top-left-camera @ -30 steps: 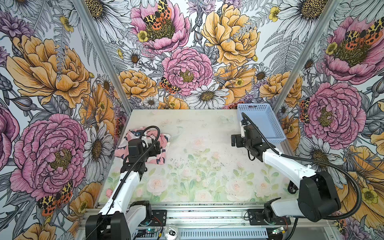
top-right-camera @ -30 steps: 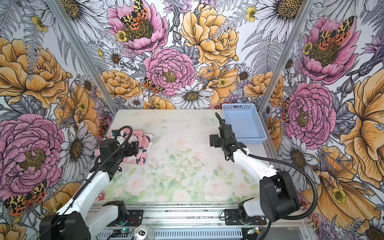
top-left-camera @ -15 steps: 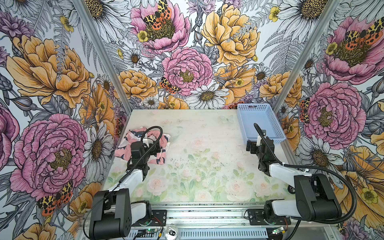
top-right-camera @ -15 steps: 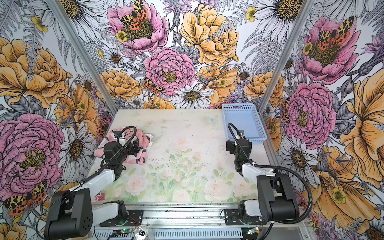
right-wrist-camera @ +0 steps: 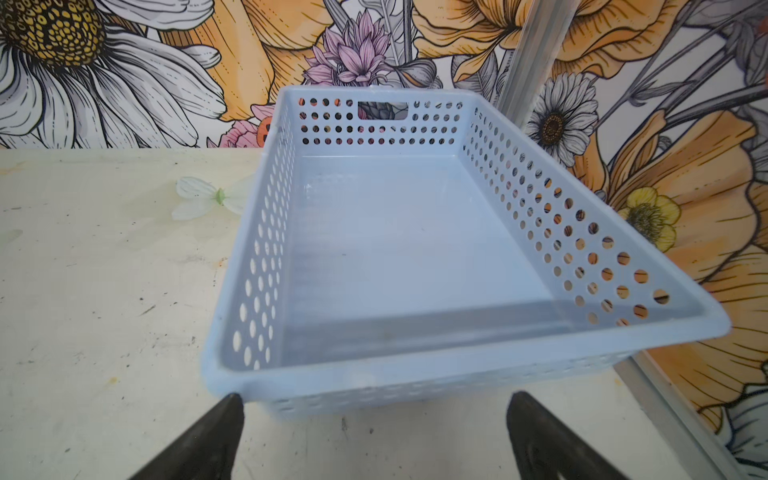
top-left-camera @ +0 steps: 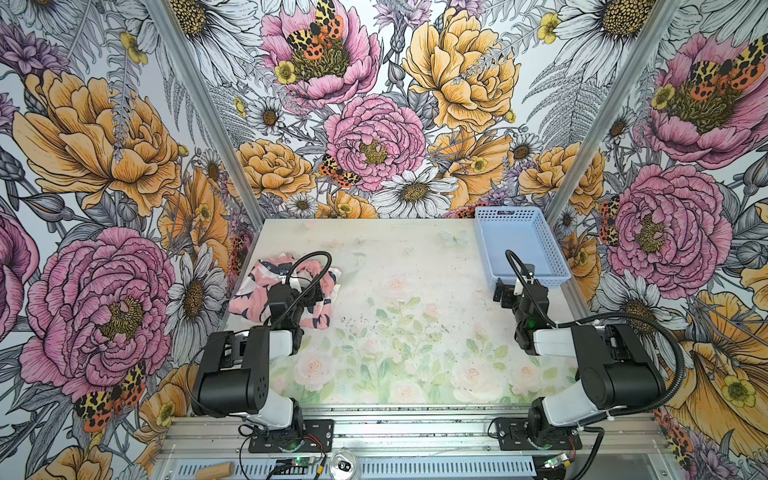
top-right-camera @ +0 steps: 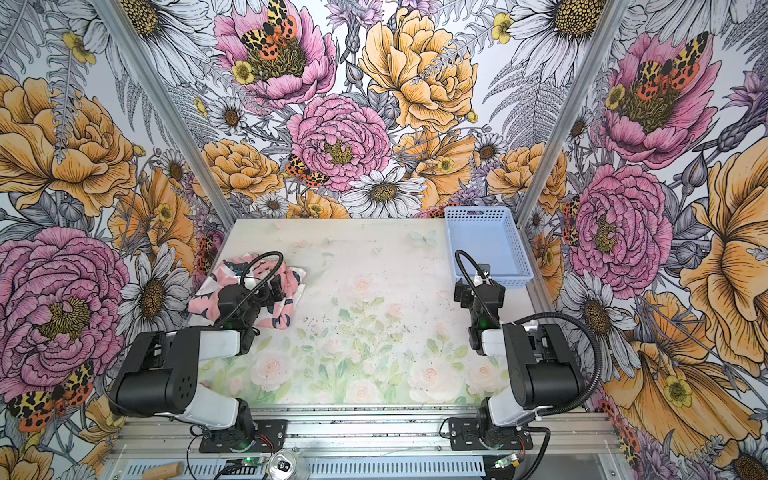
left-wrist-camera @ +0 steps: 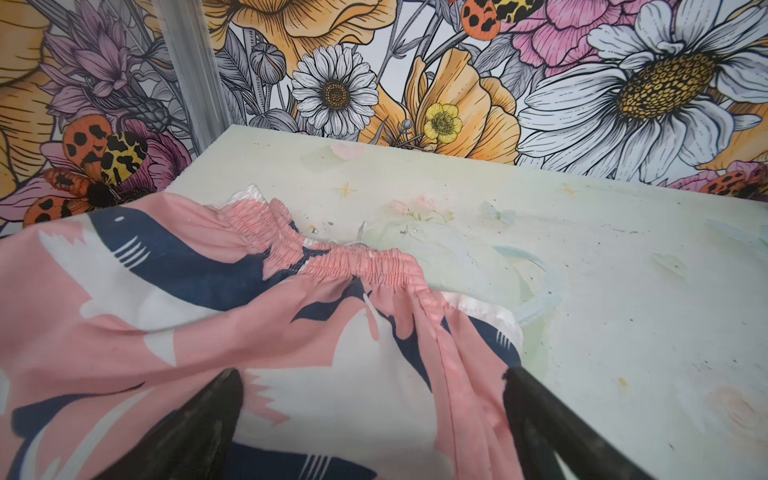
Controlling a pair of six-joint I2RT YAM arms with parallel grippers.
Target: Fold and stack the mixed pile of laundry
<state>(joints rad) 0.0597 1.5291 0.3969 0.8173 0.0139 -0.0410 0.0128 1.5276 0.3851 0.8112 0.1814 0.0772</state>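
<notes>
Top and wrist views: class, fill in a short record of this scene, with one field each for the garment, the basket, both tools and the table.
garment: pink with navy-and-white print, loosely bunched on the left of the table, elastic waistband showing
basket: light blue, perforated, empty, at the table's far right corner
left tool: open, over the garment, gripping nothing
right tool: open, facing the basket's near wall, holding nothing
table: pale floral print, speckled with dark marks
</notes>
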